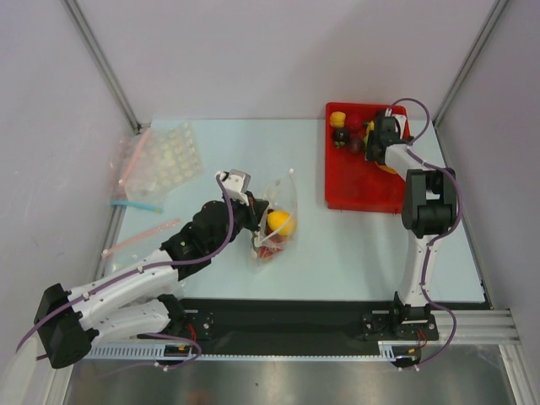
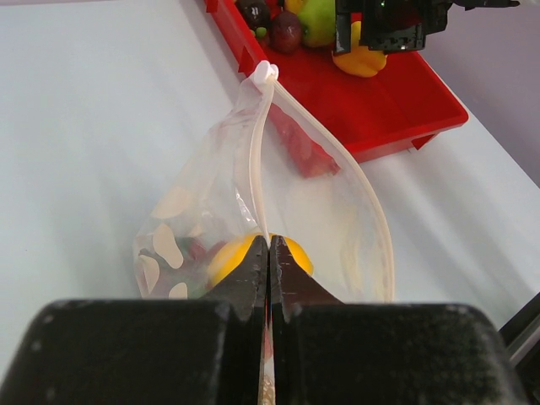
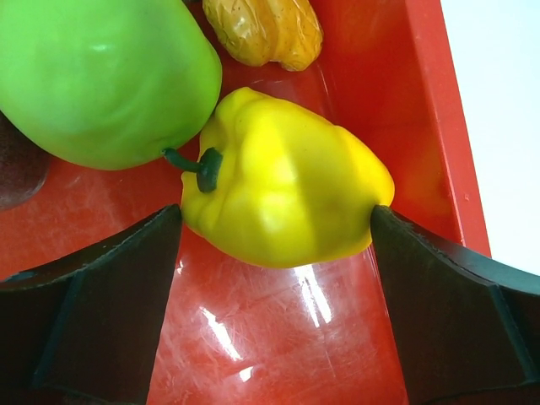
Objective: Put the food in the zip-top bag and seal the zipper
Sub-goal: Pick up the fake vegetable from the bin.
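Left pincer [image 2: 268, 245]: fingers pressed together, clamped on the near end of the bag [image 2: 321, 202] rim, right where the whitish zipper [image 2: 256, 169] runs in between them. From there the two rim strips split and bow apart, so the mouth gapes open; they meet again at the far corner. The bag is held up by its rim over the pale tabletop [image 1: 337, 253], about mid-table, well left of the red tray [image 1: 354, 181]. Inside it: a yellow pepper [image 2: 228, 257] just beyond the fingertips, plus small red pieces [image 1: 268, 249] lower in the bag.

Right pincer [image 3: 274, 211]: spread wide, down in the tray, one fingertip on each side of a second yellow pepper [image 3: 287, 194]. Both tips sit at its skin; can't tell if they're squeezing. The pepper rests on the tray floor, near the tray's side wall. A green fruit [image 3: 101, 76] touches its stem side, an orange lumpy piece [image 3: 266, 29] lies just past it, and a dark one [image 3: 17, 169] shows at the frame edge.

Far left on the tabletop: a white dimpled sheet [image 1: 173, 156], a blue strip [image 1: 135, 205] and a pink strip [image 1: 139, 238], all well apart from the bag.
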Controlling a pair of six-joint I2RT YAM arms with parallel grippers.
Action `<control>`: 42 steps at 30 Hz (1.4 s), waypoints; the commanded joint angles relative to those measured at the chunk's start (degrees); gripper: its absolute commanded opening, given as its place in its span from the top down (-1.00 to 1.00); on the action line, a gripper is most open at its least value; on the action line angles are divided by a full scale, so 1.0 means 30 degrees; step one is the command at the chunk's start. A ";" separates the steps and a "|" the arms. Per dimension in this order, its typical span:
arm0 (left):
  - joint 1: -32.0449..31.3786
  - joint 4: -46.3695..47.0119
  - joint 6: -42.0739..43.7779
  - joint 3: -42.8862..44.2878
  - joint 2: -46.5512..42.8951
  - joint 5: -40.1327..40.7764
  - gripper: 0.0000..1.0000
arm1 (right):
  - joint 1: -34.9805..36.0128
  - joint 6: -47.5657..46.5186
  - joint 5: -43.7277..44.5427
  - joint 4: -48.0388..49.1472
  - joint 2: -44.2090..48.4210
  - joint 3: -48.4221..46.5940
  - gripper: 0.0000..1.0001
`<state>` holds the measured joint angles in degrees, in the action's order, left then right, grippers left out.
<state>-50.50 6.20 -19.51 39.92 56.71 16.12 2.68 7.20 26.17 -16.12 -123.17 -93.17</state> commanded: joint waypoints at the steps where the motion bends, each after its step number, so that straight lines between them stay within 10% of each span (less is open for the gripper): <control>1: -0.0071 0.0571 -0.0323 0.0287 -0.0153 -0.0129 0.99 | 0.0220 -0.0261 0.0415 -0.0222 -0.0543 -0.0527 -0.89; 8: -0.0071 0.0571 -0.0294 0.0286 -0.0270 -0.0158 0.99 | 0.0689 -0.0876 0.0593 0.0855 0.0419 0.0407 -0.25; 16: -0.0071 0.0542 -0.0324 0.0228 -0.0358 -0.0217 0.99 | 0.2444 -0.3687 -0.3332 0.7708 0.4551 0.5794 -0.15; 26: -0.0071 0.0571 -0.0324 0.0258 -0.0299 -0.0246 0.99 | 0.1452 -0.2782 -0.3685 0.8977 0.5932 0.7003 -0.95; 42: -0.0071 0.0542 -0.0383 0.0374 -0.0152 -0.0480 0.99 | 0.0573 -0.3456 -0.5677 0.7280 0.4204 0.6417 -1.00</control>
<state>-50.50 6.24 -19.55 39.92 56.69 15.81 5.30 -2.79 11.07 5.21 -109.97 -74.19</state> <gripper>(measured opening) 0.008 0.995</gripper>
